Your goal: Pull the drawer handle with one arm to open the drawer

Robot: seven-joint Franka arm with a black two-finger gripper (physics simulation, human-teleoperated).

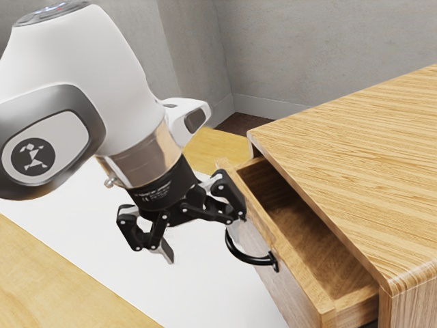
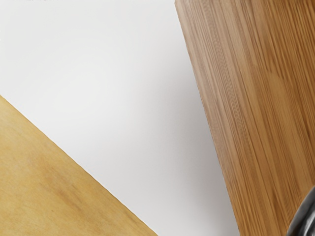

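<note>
**A:** Exterior view first: what was the biggest thing in play?

**B:** The wooden cabinet [image 1: 355, 157], which filled the frame from two round to five o'clock. Its drawer [image 1: 300, 239] stood partly out toward eight o'clock, with the inside floor showing.

**A:** And the hand?

**B:** The gripper [image 1: 198, 229] hung over the white table [image 1: 89, 232] near the centre of the frame. Its jaws were spread wide and gripped nothing. One finger pointed down toward six o'clock, and the other lay close to the drawer front's upper corner.

**A:** Where was the handle?

**B:** The black handle [image 1: 247, 254] was a thin curved bar on the drawer front. It sat at about four o'clock from the gripper, just beside it but not between the fingers. In the wrist view a wood-grain panel [image 2: 246, 113] ran close by the hand. I took it for the drawer front but couldn't be sure.

**A:** How did you expect it to handle?

**B:** I judged the bar to be rigid, smooth and narrow, so it would likely slip if pinched at its curved ends. The better hold looked to be mid-span, a finger on each side, pulling straight along the slide toward eight o'clock. The drawer looked like solid wood with some weight, and a crooked pull might have made it bind.
</note>
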